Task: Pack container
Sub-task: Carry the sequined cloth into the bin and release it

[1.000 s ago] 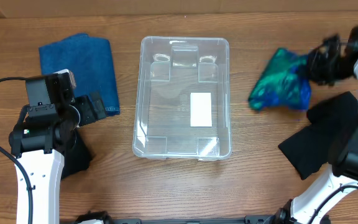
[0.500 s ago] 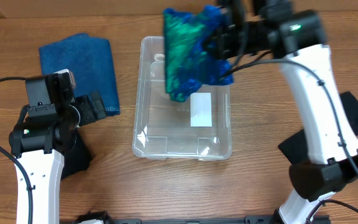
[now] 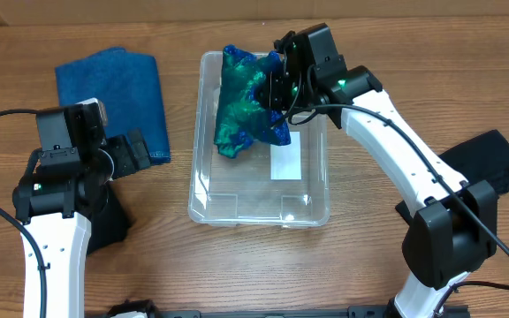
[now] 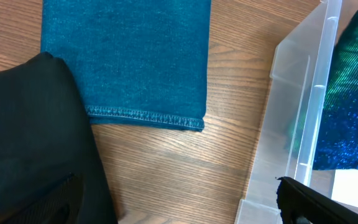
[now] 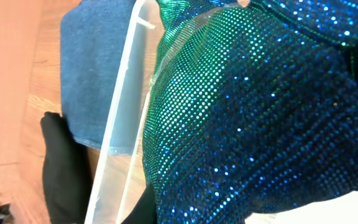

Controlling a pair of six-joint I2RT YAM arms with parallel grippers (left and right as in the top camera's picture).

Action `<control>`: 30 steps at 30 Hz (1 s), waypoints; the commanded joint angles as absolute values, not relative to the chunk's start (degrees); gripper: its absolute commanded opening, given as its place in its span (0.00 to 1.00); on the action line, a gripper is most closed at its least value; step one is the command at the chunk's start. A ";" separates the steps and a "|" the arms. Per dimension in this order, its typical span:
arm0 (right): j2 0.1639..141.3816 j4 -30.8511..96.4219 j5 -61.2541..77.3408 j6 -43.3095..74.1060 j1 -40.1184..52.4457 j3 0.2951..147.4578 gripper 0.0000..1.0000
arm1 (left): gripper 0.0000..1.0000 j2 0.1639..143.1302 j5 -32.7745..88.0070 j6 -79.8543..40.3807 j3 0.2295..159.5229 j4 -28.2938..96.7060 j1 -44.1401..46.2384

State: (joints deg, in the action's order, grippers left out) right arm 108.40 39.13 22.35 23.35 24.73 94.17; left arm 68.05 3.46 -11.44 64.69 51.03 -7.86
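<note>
While the clear bin (image 3: 237, 190) sits mid-surface (image 3: 369, 256) between a folded blue cloth (image 3: 113, 93) and a black cloth (image 3: 493, 159), the right jaws clamp a sequined green cloth (image 3: 246, 110) over its far half, and the left jaws stand apart.

right gripper (image 3: 277, 88), clamped on blue-green sequined cloth (image 3: 241, 106), swung from right side of table to over container (image 3: 318, 210); cloth lower than 0.5 s ago, hanging into far-left part.
</note>
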 commanded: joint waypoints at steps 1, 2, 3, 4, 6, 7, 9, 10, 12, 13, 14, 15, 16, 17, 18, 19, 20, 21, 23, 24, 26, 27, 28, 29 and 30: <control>107.61 38.17 25.19 24.05 24.71 94.24 0.04 | 1.00 68.14 3.88 -10.72 66.17 50.76 -7.49; 107.85 38.20 25.93 24.12 24.71 94.24 0.04 | 1.00 68.14 3.88 -10.70 66.17 50.76 -7.49; 108.29 38.26 26.46 24.16 24.80 94.24 0.04 | 1.00 68.14 3.88 -10.72 66.17 50.76 -7.49; 108.68 38.30 27.18 24.45 24.82 94.24 0.04 | 1.00 68.14 3.88 -10.70 66.15 50.76 -7.49; 110.59 38.11 28.97 25.39 24.82 94.24 0.04 | 1.00 68.14 3.86 -10.70 66.17 50.76 -7.49; 111.28 38.13 29.08 25.39 24.82 94.24 0.04 | 1.00 68.14 3.86 -10.70 66.15 50.76 -7.49; 112.66 38.02 29.63 25.34 24.82 94.24 0.04 | 1.00 68.14 3.84 -10.70 66.15 50.76 -7.49; 113.16 38.02 29.74 25.34 24.82 94.24 0.04 | 1.00 68.14 3.81 -10.70 66.15 50.76 -7.49; 113.99 38.17 29.43 25.32 24.80 94.24 0.68 | 1.00 68.14 3.42 -10.70 66.15 50.76 -7.49; 114.19 38.24 28.18 25.30 24.80 94.24 1.00 | 1.00 68.14 3.42 -10.70 66.15 50.76 -7.49; 114.19 38.74 25.91 25.30 24.69 94.24 1.00 | 1.00 68.14 3.42 -10.70 66.15 50.76 -7.49; 114.19 39.57 22.94 25.26 24.62 94.24 1.00 | 1.00 68.14 3.42 -10.70 66.15 50.76 -7.49; 114.17 40.93 19.27 24.16 24.62 94.24 1.00 | 1.00 68.14 3.40 -10.70 66.15 50.74 -7.49; 114.17 42.28 16.32 22.55 24.62 94.24 1.00 | 1.00 68.14 3.40 -10.70 66.15 50.76 -7.49; 114.15 43.68 13.26 21.08 24.62 94.26 1.00 | 1.00 68.14 3.40 -10.70 66.15 50.74 -7.49; 114.13 45.23 10.52 18.96 24.62 94.48 1.00 | 1.00 68.14 3.38 -10.70 66.15 50.74 -7.49; 114.13 47.46 7.42 17.32 24.62 95.31 1.00 | 1.00 68.14 3.16 -10.72 66.15 50.74 -7.49; 114.13 49.56 4.56 16.29 24.62 96.38 1.00 | 1.00 68.14 2.81 -10.72 66.15 50.74 -7.49; 113.60 54.98 -2.42 14.17 24.64 100.47 1.00 | 1.00 68.14 2.37 -10.70 66.15 50.72 -7.49; 112.88 57.78 -5.39 13.17 24.62 103.39 1.00 | 1.00 68.14 2.35 -10.70 66.17 50.72 -7.49; 110.98 61.87 -10.17 13.15 24.62 108.84 1.00 | 1.00 68.14 2.33 -10.70 66.15 50.61 -7.49; 108.68 64.40 -12.91 13.23 24.47 113.25 1.00 | 1.00 68.14 2.35 -10.70 66.15 50.30 -7.49; 107.48 65.14 -13.54 13.28 24.14 114.93 1.00 | 1.00 68.14 2.33 -10.70 66.15 50.13 -7.49; 106.15 65.78 -13.76 13.28 23.57 116.33 1.00 | 1.00 68.14 2.35 -10.70 66.17 50.02 -7.49; 104.53 66.46 -14.15 13.65 22.59 117.51 1.00 | 1.00 68.14 2.33 -10.70 66.15 49.78 -7.49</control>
